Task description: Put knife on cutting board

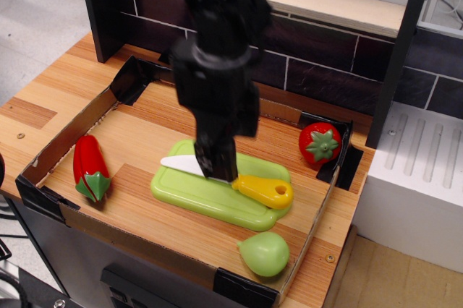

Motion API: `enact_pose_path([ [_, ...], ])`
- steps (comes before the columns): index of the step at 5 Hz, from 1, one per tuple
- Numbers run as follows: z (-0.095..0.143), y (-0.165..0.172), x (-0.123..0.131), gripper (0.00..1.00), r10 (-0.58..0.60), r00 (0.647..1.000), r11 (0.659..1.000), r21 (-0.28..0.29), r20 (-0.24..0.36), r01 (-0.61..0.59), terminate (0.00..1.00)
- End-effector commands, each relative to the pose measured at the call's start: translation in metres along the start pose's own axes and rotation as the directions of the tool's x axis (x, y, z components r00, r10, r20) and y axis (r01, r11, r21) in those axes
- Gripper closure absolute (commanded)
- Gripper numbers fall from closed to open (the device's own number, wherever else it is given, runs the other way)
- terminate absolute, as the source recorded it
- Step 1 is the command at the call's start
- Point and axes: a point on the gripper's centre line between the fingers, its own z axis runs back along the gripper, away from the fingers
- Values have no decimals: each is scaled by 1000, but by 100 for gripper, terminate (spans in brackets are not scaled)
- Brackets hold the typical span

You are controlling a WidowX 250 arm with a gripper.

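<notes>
The knife [264,190] lies flat on the light-green cutting board [217,203]. Its white blade points left and its yellow handle with the hole points right, over the board's handle end. My black gripper [219,170] hangs just over the spot where blade meets handle, hiding the middle of the knife. Its jaws stand apart and hold nothing. The board lies in the middle of a low cardboard tray on the wooden counter.
A red pepper [89,167] lies at the tray's left. A red tomato-like toy [319,142] sits in the back right corner. A pale green round fruit [265,253] sits by the front wall. A dark brick wall [325,69] stands behind; a white block [419,178] stands to the right.
</notes>
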Motion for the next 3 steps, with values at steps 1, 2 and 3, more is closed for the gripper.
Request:
enact_pose_path([
  [1,61,-19,26,0,129,990,965,-225,-52,-137,0],
  [2,84,-34,46,0,285,954,913,-276,-95,-300,0],
  [3,84,-34,46,0,285,954,913,-276,-95,-300,100],
])
